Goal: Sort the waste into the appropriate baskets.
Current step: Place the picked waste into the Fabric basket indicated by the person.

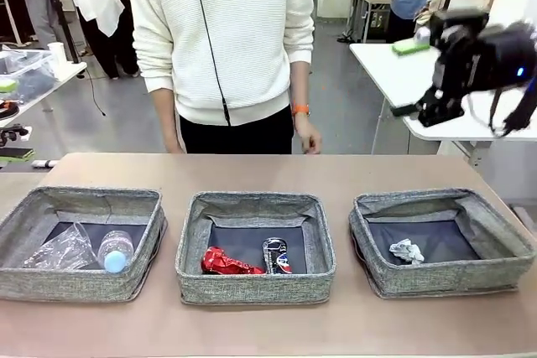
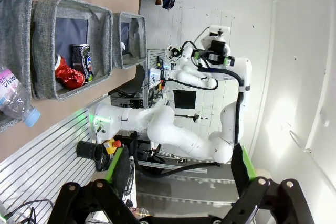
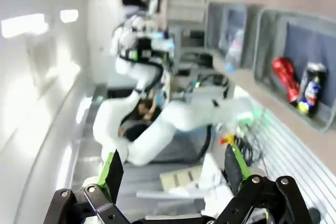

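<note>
Three grey baskets sit in a row on the table. The left basket (image 1: 75,284) holds a clear plastic bag (image 1: 59,251) and a clear bottle (image 1: 116,251). In the middle basket (image 1: 252,287) a crushed red can (image 1: 222,262) lies beside a dark blue-silver can (image 1: 275,256). A crumpled white paper wad (image 1: 407,251) rests in the right basket (image 1: 445,278). My right gripper (image 1: 432,111) hangs high above the table's right end, open and empty (image 3: 173,182). The left gripper (image 2: 178,182) is open and empty too, well away from the baskets, looking at the bottle (image 2: 13,100) and both cans (image 2: 73,66).
A person in a white sweater (image 1: 222,39) stands at the table's far edge, with one hand (image 1: 309,136) hanging near it. White side tables (image 1: 403,64) stand behind at the right. The brown tabletop (image 1: 268,169) is bare behind the baskets.
</note>
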{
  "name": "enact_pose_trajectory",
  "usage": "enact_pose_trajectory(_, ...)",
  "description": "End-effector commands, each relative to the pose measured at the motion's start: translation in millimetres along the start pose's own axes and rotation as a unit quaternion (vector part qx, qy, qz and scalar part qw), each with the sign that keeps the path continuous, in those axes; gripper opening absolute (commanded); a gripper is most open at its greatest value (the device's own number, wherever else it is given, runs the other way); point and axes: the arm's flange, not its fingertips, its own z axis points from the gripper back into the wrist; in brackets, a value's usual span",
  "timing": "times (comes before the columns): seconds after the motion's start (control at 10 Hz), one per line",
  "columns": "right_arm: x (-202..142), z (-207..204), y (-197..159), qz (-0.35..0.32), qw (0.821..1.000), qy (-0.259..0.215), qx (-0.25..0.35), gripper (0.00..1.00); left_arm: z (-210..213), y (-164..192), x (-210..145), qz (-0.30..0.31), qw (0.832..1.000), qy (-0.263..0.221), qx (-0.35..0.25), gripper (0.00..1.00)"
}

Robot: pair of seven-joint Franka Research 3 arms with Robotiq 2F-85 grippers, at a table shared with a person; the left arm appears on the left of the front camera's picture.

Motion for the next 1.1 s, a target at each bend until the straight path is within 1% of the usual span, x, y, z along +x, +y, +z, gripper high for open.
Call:
enact_pose_trajectory(0.0, 0, -11, -46, -0.007, 0.996, 0.071, -0.048, 1.00, 0, -2, -1, -0.009, 1.000, 0.002, -0.006, 1.00)
enact_pose_trajectory(0.1, 2, -17, -55, -0.119, 0.981, 0.071, -0.134, 1.00, 0, -2, -1, -0.009, 1.000, 0.002, -0.006, 1.00)
enact_pose_trajectory(0.2, -4, -7, -31, -0.014, 0.999, 0.039, -0.001, 1.00, 0, -2, -1, -0.009, 1.000, 0.002, -0.006, 1.00)
enact_pose_trajectory(1.0, -4, -7, -31, -0.014, 0.999, 0.039, -0.001, 1.00, 0, -2, -1, -0.009, 1.000, 0.002, -0.006, 1.00)
